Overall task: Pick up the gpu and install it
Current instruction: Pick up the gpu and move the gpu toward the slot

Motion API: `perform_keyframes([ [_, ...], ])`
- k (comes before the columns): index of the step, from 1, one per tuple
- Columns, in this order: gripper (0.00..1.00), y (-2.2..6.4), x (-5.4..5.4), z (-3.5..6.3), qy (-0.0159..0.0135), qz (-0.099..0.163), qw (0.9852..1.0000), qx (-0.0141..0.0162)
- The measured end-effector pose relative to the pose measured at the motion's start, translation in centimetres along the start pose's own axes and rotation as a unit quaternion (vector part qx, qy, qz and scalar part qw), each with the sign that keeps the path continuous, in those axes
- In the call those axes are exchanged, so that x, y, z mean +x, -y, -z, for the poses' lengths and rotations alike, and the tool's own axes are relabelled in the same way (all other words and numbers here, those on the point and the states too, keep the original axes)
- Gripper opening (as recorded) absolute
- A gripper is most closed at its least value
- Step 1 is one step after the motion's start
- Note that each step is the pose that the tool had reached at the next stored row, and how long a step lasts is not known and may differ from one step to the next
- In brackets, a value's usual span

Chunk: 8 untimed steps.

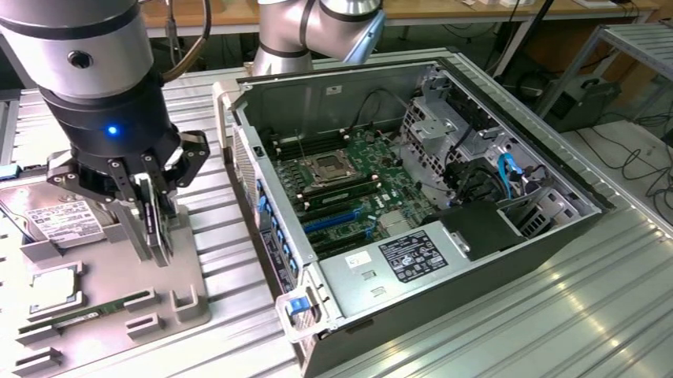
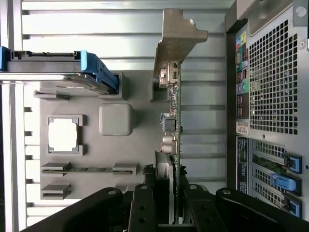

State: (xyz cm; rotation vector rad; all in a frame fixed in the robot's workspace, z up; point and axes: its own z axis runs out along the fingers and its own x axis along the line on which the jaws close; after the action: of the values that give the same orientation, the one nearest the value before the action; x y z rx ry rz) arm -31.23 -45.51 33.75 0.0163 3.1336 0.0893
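The black pincer (image 2: 168,191) clamped the thin green circuit-board gpu (image 2: 176,145), silver-bracketed, at the grey plastic tray (image 1: 100,272); gripped near one end, it might pivot and snag.

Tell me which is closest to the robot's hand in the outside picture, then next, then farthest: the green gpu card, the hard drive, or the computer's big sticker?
1. gpu card: gripped in the hand.
2. hard drive: beside the hand, toward the exterior view's left.
3. big sticker: in the computer case, far toward the exterior view's right.
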Motion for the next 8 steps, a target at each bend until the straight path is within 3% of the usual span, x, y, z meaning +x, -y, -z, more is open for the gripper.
perform_keyframes([
  [8, 0.27, -0.11, 0.0, 1.99, -0.0012, 0.000, 1.0000, 0.0000],
])
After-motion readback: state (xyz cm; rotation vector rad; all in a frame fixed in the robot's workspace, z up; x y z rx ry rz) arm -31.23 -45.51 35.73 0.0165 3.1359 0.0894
